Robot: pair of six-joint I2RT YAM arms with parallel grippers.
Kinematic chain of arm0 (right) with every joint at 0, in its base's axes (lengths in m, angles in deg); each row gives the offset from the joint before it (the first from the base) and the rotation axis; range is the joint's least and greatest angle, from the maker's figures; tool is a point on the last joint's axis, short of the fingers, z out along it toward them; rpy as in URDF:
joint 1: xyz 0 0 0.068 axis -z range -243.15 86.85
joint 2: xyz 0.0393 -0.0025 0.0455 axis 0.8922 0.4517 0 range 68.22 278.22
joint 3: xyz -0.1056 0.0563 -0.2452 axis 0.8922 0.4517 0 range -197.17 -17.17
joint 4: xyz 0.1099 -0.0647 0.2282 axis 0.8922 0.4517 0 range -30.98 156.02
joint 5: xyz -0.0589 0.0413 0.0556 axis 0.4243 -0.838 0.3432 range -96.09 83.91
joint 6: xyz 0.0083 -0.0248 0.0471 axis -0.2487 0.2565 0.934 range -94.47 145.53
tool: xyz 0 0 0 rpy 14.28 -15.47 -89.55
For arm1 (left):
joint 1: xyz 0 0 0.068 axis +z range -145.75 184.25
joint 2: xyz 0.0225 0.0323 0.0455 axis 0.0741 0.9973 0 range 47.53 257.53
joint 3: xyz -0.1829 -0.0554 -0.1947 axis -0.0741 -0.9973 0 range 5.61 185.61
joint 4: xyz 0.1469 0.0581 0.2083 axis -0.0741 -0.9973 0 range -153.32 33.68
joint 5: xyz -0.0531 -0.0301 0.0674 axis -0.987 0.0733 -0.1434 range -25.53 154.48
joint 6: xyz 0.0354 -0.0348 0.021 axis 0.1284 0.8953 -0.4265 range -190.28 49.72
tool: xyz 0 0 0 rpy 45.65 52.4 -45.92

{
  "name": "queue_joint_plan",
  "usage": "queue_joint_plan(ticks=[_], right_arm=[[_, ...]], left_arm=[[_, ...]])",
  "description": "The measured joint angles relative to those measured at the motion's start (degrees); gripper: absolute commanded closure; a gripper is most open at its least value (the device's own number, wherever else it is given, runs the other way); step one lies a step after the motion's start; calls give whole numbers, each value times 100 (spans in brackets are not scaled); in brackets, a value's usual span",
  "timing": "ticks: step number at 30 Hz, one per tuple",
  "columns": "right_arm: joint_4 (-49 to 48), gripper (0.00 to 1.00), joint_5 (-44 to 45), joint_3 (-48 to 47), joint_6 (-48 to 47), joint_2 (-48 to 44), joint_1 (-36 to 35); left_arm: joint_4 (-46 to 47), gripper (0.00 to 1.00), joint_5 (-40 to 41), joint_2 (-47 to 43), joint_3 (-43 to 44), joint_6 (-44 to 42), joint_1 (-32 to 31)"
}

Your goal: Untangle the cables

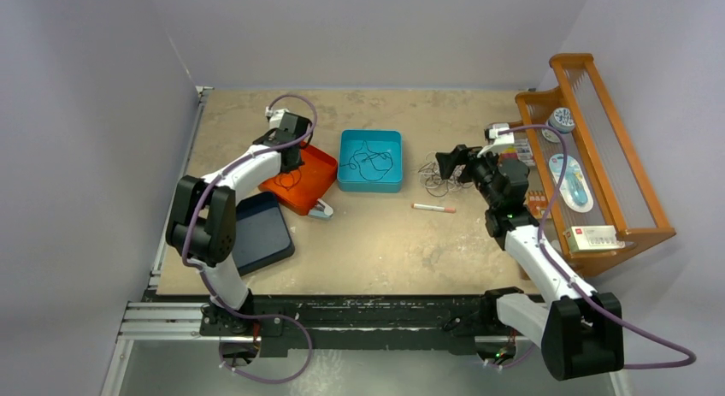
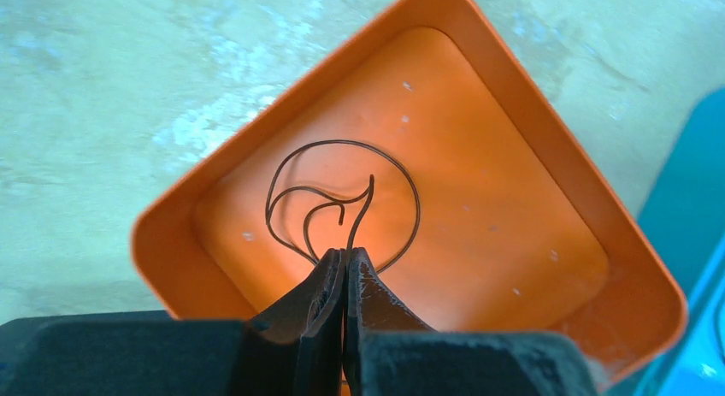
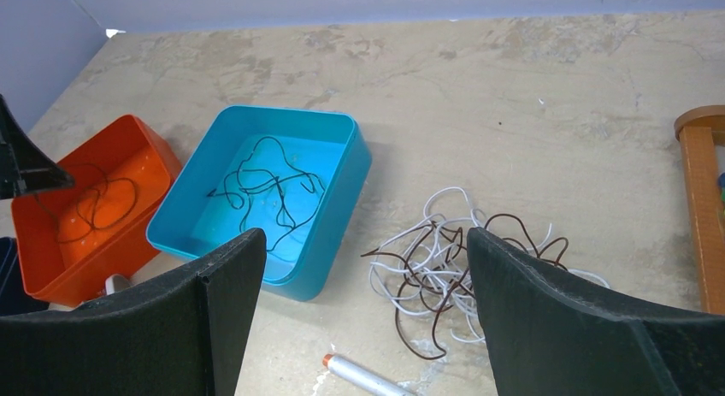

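A thin dark cable lies looped in the orange tray. My left gripper is shut, and one strand of that cable runs in between its tips. From above, the left gripper hangs over the orange tray. A black cable lies loose in the blue tray. A tangle of whitish and dark brown cables rests on the table. My right gripper stands open well above and short of the tangle, holding nothing. In the top view the right gripper is next to the tangle.
A white-and-orange pen lies in front of the tangle. A dark blue tray sits near the left arm, with a small grey object beside the orange tray. A wooden rack with small items lines the right edge.
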State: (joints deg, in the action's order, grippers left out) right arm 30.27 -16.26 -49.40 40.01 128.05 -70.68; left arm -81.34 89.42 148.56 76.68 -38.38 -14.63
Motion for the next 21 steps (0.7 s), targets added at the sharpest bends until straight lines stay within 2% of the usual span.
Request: queue_joint_plan(ticks=[4,7,8,11,12,18,21], right_arm=[[4,11,-31,0,-52,72,0],[13,11,-55,0,-74,87,0],[15,11,-70,0,-83,87,0],[17,11,-120,0,-103,87,0],[17,11,-136,0,-105,85,0],[20,11,-140,0,-105,74,0],[22,11,-140,0,-105,55,0]], left_arm=[[-44,100,378,2,9,-7,0],[11,94,304,28,9,-2,-2],[42,90,229,57,11,-2,-2],[131,65,-24,151,11,-9,-2],[170,61,-127,170,11,-13,-2],[284,44,-428,166,74,17,-2],[302,41,-472,20,74,22,-2]])
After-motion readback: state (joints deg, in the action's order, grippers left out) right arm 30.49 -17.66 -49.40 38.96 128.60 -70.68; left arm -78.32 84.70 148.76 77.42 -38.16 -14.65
